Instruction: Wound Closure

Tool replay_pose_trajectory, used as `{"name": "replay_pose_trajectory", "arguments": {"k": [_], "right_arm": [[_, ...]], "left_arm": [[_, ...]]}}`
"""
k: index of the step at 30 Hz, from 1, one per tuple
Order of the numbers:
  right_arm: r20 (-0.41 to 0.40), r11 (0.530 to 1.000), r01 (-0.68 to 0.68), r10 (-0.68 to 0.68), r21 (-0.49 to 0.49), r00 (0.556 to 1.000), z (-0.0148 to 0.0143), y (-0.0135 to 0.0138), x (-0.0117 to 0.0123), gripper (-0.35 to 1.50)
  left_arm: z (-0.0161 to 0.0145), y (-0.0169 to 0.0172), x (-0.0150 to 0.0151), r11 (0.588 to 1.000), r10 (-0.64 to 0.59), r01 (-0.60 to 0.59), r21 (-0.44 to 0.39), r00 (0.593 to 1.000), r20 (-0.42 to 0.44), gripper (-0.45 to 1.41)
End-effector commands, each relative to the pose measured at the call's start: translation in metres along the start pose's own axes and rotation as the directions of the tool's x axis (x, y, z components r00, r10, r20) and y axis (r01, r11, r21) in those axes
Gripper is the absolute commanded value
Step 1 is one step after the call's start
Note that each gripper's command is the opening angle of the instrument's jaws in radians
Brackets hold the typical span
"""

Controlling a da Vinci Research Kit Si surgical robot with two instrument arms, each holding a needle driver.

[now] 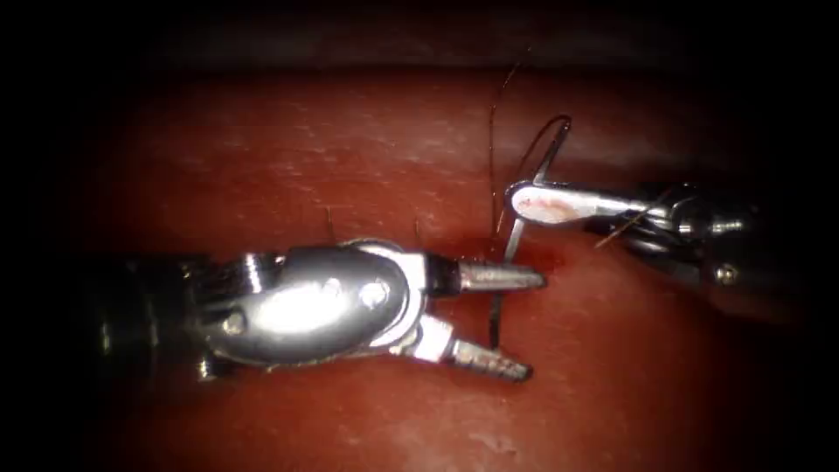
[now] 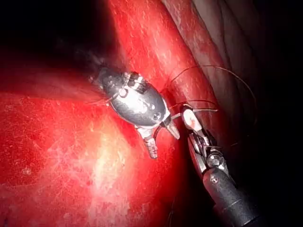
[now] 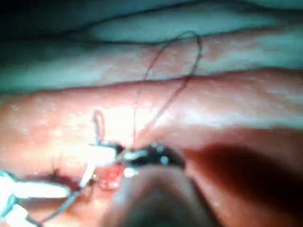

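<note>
Left gripper (image 1: 516,323) polished silver clevis with round screws, ridged grey jaws, right gripper (image 1: 524,203) slim silver, red-smeared, dark shafts

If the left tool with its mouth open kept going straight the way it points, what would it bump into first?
Probably the needle, standing between the left tool's open jaws and held higher up by the right tool. Depth is hard to judge.

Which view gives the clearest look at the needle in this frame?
The endoscope view: the needle runs its whole curve there, held by the right tool near its upper end, its lower part beside the left tool's open jaws. The left wrist view shows a thin sliver; the right wrist view, a blurred curve.
</note>
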Motion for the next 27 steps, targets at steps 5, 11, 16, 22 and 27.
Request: {"name": "replay_pose_trajectory", "arguments": {"k": [5, 11, 16, 22, 27], "right_arm": [[-0.004, 0.997, 0.079, -0.078, 0.007, 0.997, 0.0008, 0.0009, 0.0001, -0.35], [-0.023, 0.995, 0.096, -0.096, -0.006, 0.995, 0.0009, 0.0012, 0.0007, -0.35], [-0.014, 0.985, 0.17, -0.17, -0.008, 0.985, 0.0, 0.0011, 0.001, -0.35], [-0.009, 0.916, 0.401, -0.4, 0.018, 0.916, -0.0013, 0.0009, 0.0022, -0.35], [-0.009, 0.792, 0.609, -0.61, 0.039, 0.793, -0.0009, 0.0001, 0.003, -0.35]], "left_arm": [[0.0001, 0.001, -0.0006, 0.993, 0.006, -0.004, -0.122, 1.0, 0.012, 0.78], [0.0013, 0.0039, -0.0016, 0.973, 0.03, -0.015, -0.232, 0.998, 0.059, 0.78], [0.0009, 0.0047, -0.0013, 0.952, -0.01, 0.032, -0.305, 0.997, 0.073, 0.78], [-0.0013, 0.0031, -0.0019, 0.954, -0.041, 0.075, -0.289, 0.992, 0.124, 0.68], [-0.0019, 0.0016, -0.0027, 0.962, -0.179, 0.209, -0.175, 0.969, 0.168, -0.05]]}}
